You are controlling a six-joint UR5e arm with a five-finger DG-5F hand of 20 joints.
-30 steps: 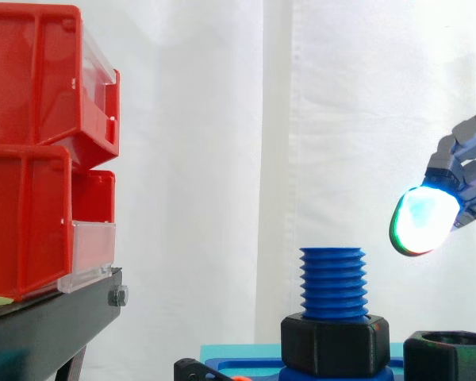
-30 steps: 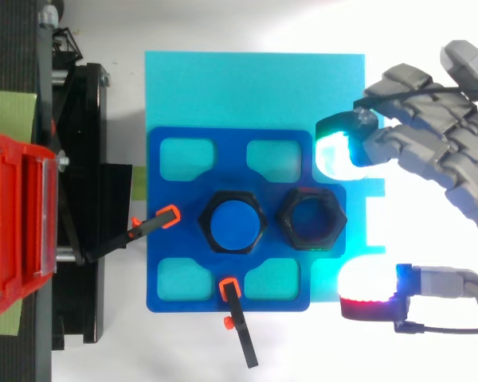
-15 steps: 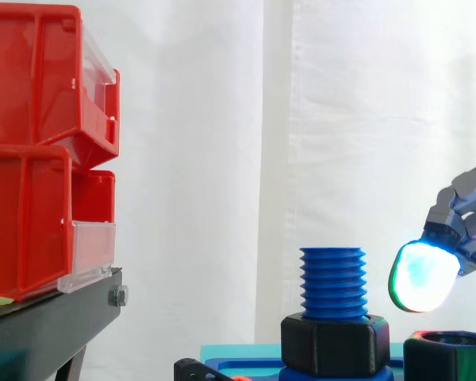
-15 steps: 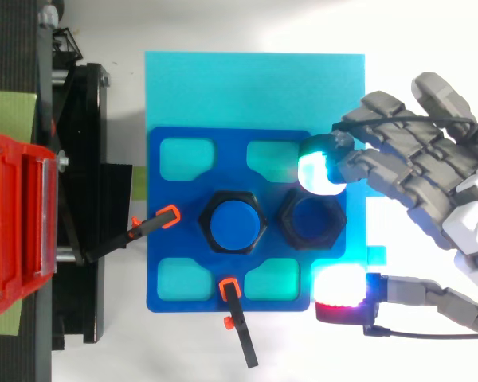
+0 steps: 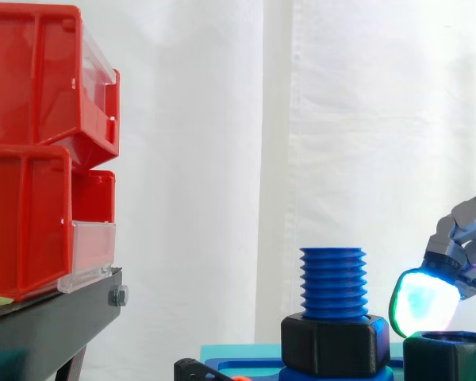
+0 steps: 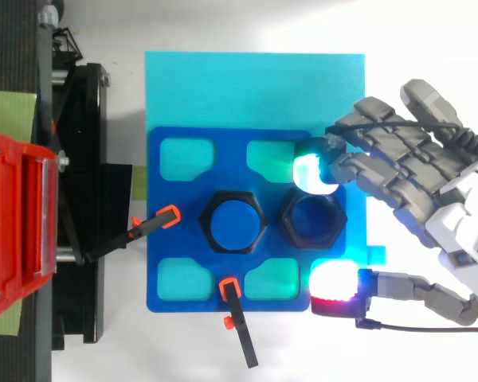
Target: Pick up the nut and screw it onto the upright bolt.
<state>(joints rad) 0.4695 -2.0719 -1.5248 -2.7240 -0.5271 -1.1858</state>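
Your fingertips (image 6: 313, 172) are spread wide and hold nothing. Finger pad and thumb pad flank the loose black nut (image 6: 290, 220); contact cannot be told. The nut sits on the blue fixture plate (image 6: 164, 231), just beside the upright blue bolt (image 6: 235, 222). Lower your hand (image 6: 454, 219) squarely and pinch opposite flats before lifting.

The hand (image 6: 430, 199) is lower and closer in than a second ago. Its cyan fingertip (image 6: 309, 171) now sits just beside the loose nut's (image 6: 288, 221) rim, and its red-glowing thumb pad (image 6: 333, 283) has drawn near the opposite side.
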